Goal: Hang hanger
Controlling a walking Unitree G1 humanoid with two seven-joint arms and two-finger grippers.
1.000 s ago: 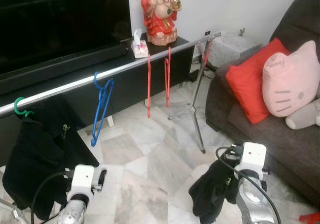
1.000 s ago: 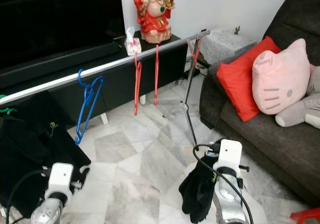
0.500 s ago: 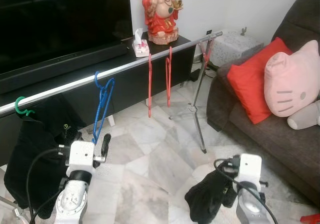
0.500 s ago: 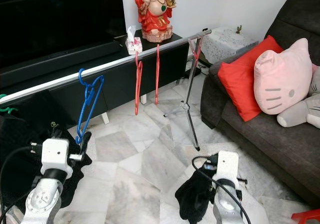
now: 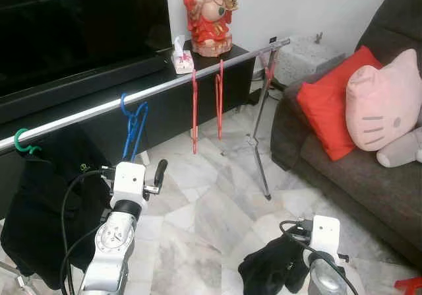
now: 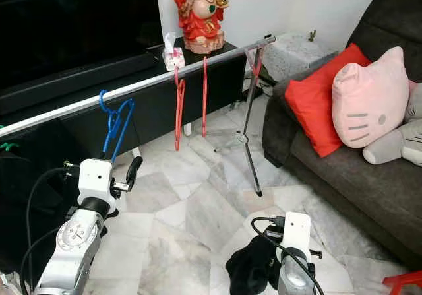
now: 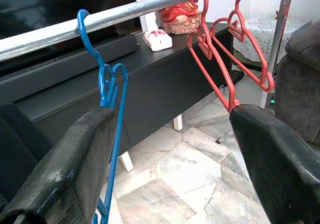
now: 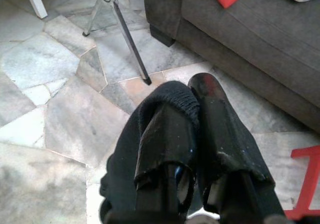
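Left gripper: raised in front of the rail, fingers spread wide with nothing between them, facing the blue hanger.
Right gripper: low over the floor, clamped on a bundle of black cloth.
Blue hanger: hooked on the silver rail, between the black garment and the two red hangers.
Risk, reach: my open fingers may nudge the blue hanger sideways instead of straddling it; it hangs free, so I judge it will swing or slide along the rail.
Risk, rack: a hard push on the rail could tip the light stand on the smooth marble floor.
Risk, cloth: the bundle droops below my right fingers; I think it is a garment, but the shape is unclear, and it could drag or slip out.
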